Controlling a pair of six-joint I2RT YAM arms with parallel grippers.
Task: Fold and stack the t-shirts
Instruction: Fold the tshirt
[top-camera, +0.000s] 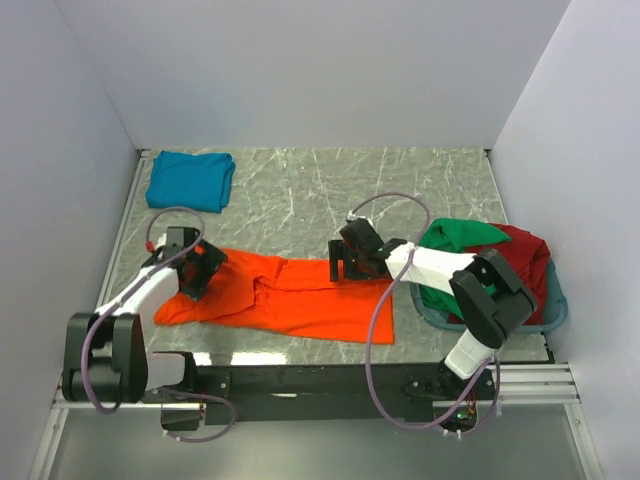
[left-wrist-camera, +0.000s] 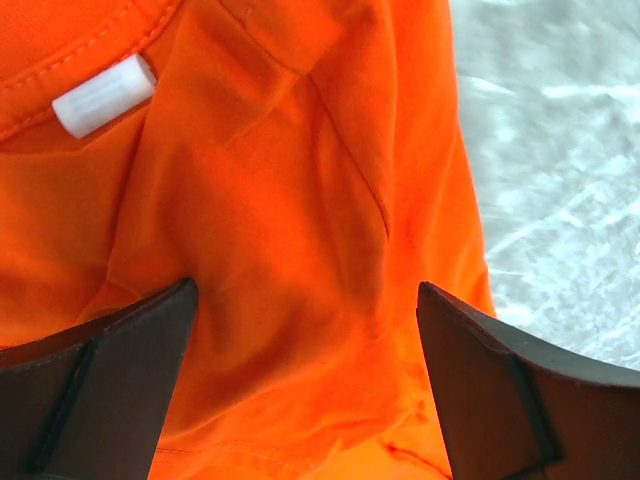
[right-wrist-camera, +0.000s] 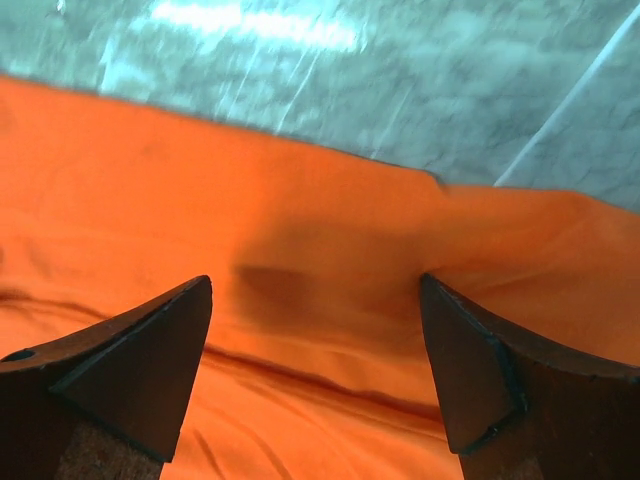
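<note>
An orange t-shirt (top-camera: 290, 300) lies spread across the front of the table. My left gripper (top-camera: 203, 270) hovers open over its left end, near the collar and its white label (left-wrist-camera: 104, 95); orange cloth (left-wrist-camera: 290, 250) fills the gap between the dark fingers (left-wrist-camera: 120, 370) without being pinched. My right gripper (top-camera: 347, 262) is open over the shirt's far right edge; the orange cloth (right-wrist-camera: 300, 290) lies flat between its fingertips (right-wrist-camera: 160, 350). A folded teal t-shirt (top-camera: 190, 180) rests at the back left. A green t-shirt (top-camera: 458, 236) and a dark red one (top-camera: 530, 250) sit bunched in the basket.
A grey-blue plastic basket (top-camera: 552, 315) stands at the right edge, partly behind my right arm. The marbled tabletop (top-camera: 320, 190) is walled by white panels on three sides. A black rail runs along the near edge.
</note>
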